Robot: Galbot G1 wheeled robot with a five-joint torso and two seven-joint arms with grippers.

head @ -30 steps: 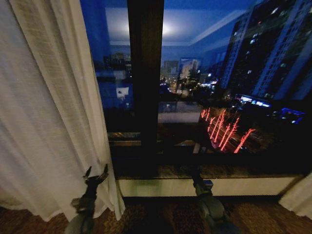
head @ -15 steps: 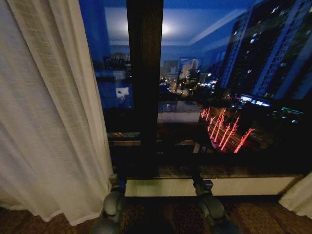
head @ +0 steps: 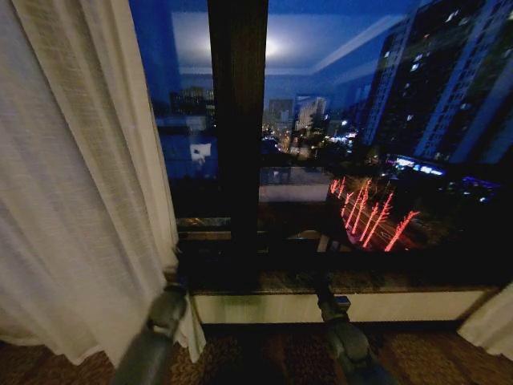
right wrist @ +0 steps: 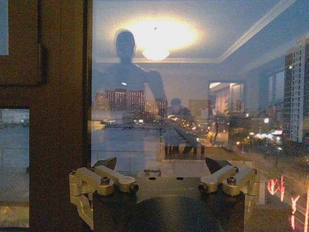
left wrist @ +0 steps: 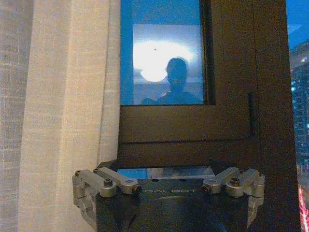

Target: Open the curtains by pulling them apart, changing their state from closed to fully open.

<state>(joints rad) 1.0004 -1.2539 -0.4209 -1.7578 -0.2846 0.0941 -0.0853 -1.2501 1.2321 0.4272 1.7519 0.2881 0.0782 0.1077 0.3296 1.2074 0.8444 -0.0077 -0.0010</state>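
Observation:
The left curtain (head: 80, 200) is a sheer cream pleated panel gathered at the left of the window. A corner of the right curtain (head: 490, 321) shows at the lower right, so the glass between them is bare. My left gripper (head: 171, 277) reaches up to the left panel's inner edge, low near the sill. In the left wrist view the left gripper (left wrist: 169, 166) is spread open, with the curtain (left wrist: 63, 96) just beside it and nothing between its fingers. My right gripper (right wrist: 160, 164) is open, facing the glass at mid-window by the sill (head: 323, 281).
A dark vertical window post (head: 238, 136) divides the glass. A pale sill ledge (head: 401, 305) runs under the window above patterned carpet (head: 264, 357). Outside is a night city with lit towers.
My left arm swung right from in front of the curtain to the window by the sill, came back left, and now reaches up along the panel's inner edge. The right arm has stayed put.

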